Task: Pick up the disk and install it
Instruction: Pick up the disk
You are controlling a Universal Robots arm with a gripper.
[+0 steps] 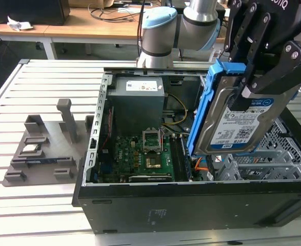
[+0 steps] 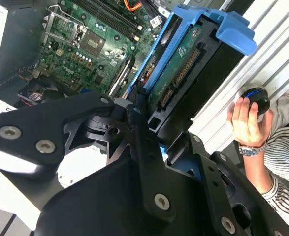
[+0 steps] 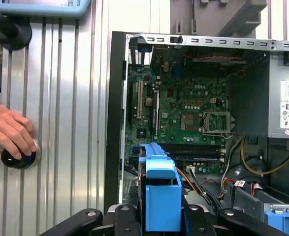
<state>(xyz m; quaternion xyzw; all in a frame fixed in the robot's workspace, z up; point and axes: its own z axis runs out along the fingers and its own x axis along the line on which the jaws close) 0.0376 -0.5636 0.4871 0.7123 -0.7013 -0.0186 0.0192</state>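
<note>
Blue plastic frames the disk (image 1: pixel 237 120), which hangs clamped in the gripper (image 1: pixel 246 83). The fingers press on its two broad faces near the upper end (black linkage covers that end, so the exact contact spots are hard to make out). The disk stands on edge and tilted, its barcode label facing the exterior view camera. Its lower end reaches down from the fingers over the open computer case (image 1: pixel 191 207); can't tell whether that end sits below the case rim. It isn't seated in anything. Under the gripper, past the disk's lower corner, is the metal drive cage (image 1: pixel 273 154), partly hidden behind the disk. Off to the gripper's side, deeper in the case, lie the motherboard (image 1: pixel 140 156) w/ its open CPU socket (image 1: pixel 153 137) and the grey power supply (image 1: pixel 137 100). The second wrist view shows the disk's (image 2: pixel 183 64) circuit-board side and connector row, and the gripper (image 2: pixel 151 123) body blocks much of the case floor. In the first wrist view the disk (image 3: pixel 159 196) shows edge-on, mostly as bracket. Well apart from the gripper, outside the case wall, a person's hand (image 3: pixel 9 130) rests on a black round knob (image 3: pixel 18 158) on the slatted metal table (image 1: pixel 37 82), w/ the arm cut off by the frame. A grey fixture (image 1: pixel 42 148) sits beyond the case's far side; the bits in it are too small to tell.
</note>
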